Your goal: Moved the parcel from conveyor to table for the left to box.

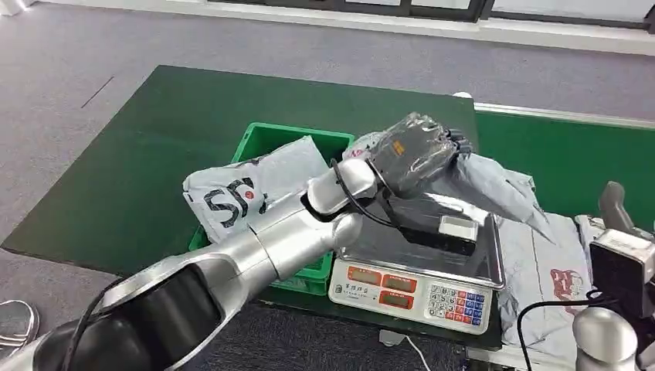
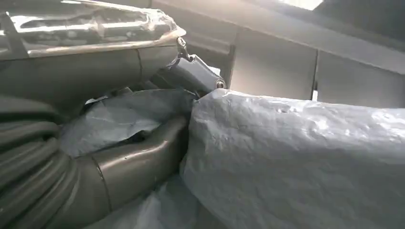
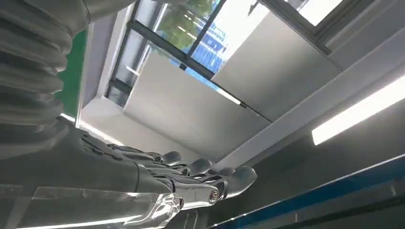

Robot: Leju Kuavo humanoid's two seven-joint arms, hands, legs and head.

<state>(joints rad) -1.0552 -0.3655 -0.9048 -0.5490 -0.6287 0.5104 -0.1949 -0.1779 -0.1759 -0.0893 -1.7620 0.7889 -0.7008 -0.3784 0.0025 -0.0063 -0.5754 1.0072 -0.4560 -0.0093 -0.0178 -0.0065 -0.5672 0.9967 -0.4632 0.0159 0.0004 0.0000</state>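
Presently the left arm reaches forward and to the right across the head view, its forearm passing over the corner of the green crate (image 1: pixel 266 139) and ending above the weighing scale (image 1: pixel 413 282). The left hand (image 1: pixel 421 154), wrapped in clear film, grips one end of the grey parcel (image 1: pixel 494 185), which is lifted and hangs slanting down to the right from the fingers. In the left wrist view the thumb (image 2: pixel 138 160) presses against bunched grey plastic, and the parcel fills most of the picture beside it. The parcel's lower end reaches toward another grey bag (image 1: pixel 544 270) lying flat at the right of the scale; whether they touch cannot be told.

The right hand (image 3: pixel 191 179) appears in the right wrist view with fingers held out fairly straight and close together, holding nothing, turned up toward the ceiling and windows. A part of the right arm sits at the lower right edge of the head view.

A white bag with black lettering (image 1: pixel 247 193) lies in the crate, spilling over its near-left rim. The crate stands on the dark green table (image 1: pixel 131 178), just left of the scale. Bare table surface lies to the left of and beyond the crate. The green conveyor (image 1: pixel 564 154) runs behind the held parcel at the right.
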